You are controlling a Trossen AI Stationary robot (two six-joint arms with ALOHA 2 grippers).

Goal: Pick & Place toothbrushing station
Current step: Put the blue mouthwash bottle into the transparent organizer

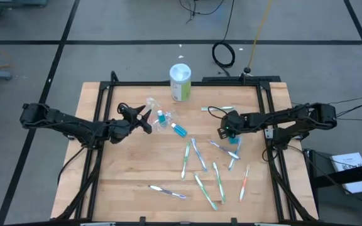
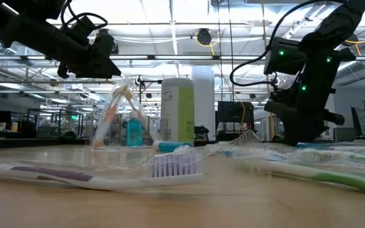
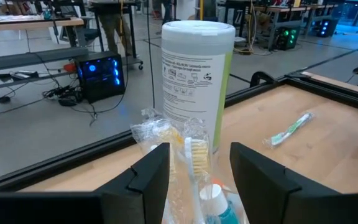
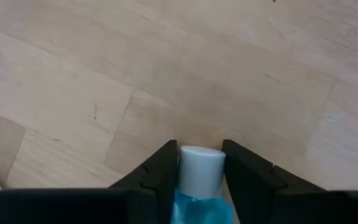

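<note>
1. The tall white and green canister (image 3: 196, 81) at the desk's far edge carries a printed label, but the writing is too small to read.
2. The right claw (image 4: 201, 163) sits low over the right half of the wooden desk (image 1: 131, 169), its fingers clenched around a small blue tube (image 4: 199, 180). The tube's white cap pokes out forward between the fingers; its body is cut off below them.
3. The left claw (image 3: 199, 165) hovers at the clear crinkly plastic container (image 1: 158, 113), left of desk centre, fingers spread and grasping nothing. Toothbrush heads and another blue tube show inside the container, blurred by the wrinkled plastic.
4. A third blue tube (image 1: 179, 130) lies just beside the container, slanting toward the near right.
5. Loose toothbrushes (image 1: 200, 172) are scattered over the near right part of the desk, mostly lying near-to-far; one purple-handled toothbrush (image 1: 167, 191) lies crosswise.
6. One green toothbrush (image 3: 289, 129) lies apart near the far edge.
</note>
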